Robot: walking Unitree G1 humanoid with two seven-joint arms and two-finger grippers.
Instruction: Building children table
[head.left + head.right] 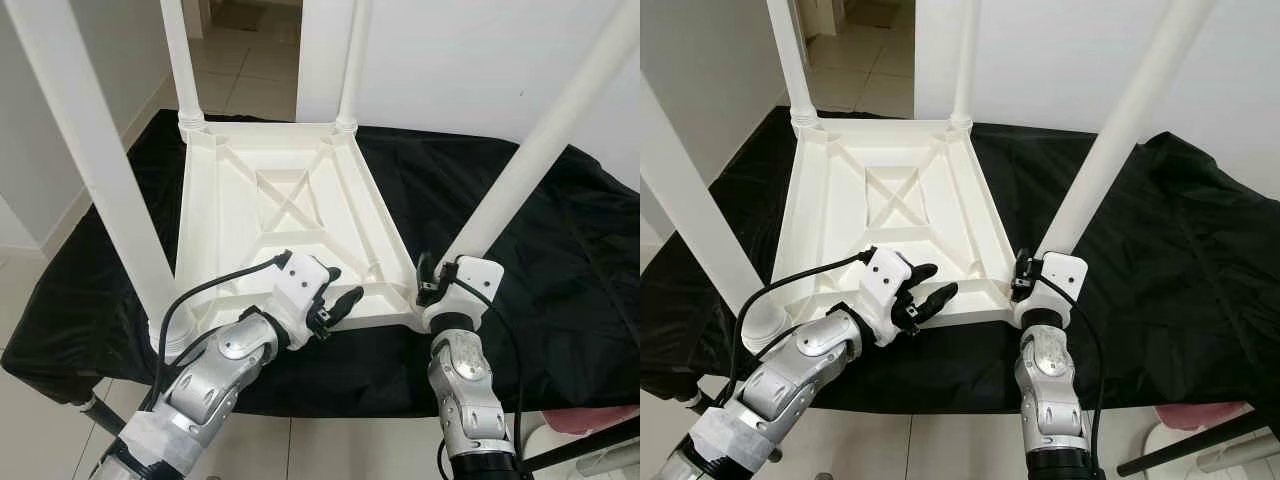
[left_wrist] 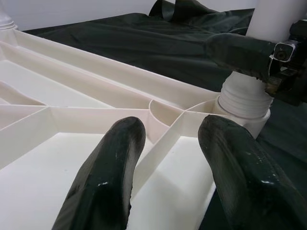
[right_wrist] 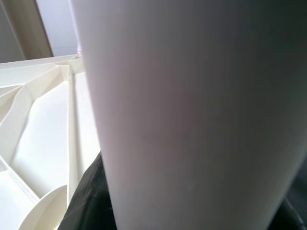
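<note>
A white plastic children's table top [image 1: 285,235] lies upside down on a black cloth-covered work surface [image 1: 530,250], its ribbed underside facing up and all four white tubular plastic legs standing in their corner sockets. The right gripper [image 1: 432,279] sits at the base of the near-right leg [image 1: 530,160], its black fingers closed around the tube just above the threaded collar, where the leg meets the corner of the top; in the right wrist view the leg's white wall looms directly in front of the camera. The left gripper [image 1: 335,300] rests over the near edge of the top between the two front legs, its two black fingers [image 2: 108,177] spread apart and straddling a raised rib, holding nothing. The work appears to be at the final leg: the right arm looks to be seating or twisting it home while the left steadies the frame. The next move would likely call for a firm turn of the leg without tipping the top, then a release and a check that the collar sits flush. The black cloth drapes loosely, bunched into folds at the far right. Beyond it stand plain white walls, with a pale tiled floor [image 1: 245,60] running through a doorway behind the two far legs.
</note>
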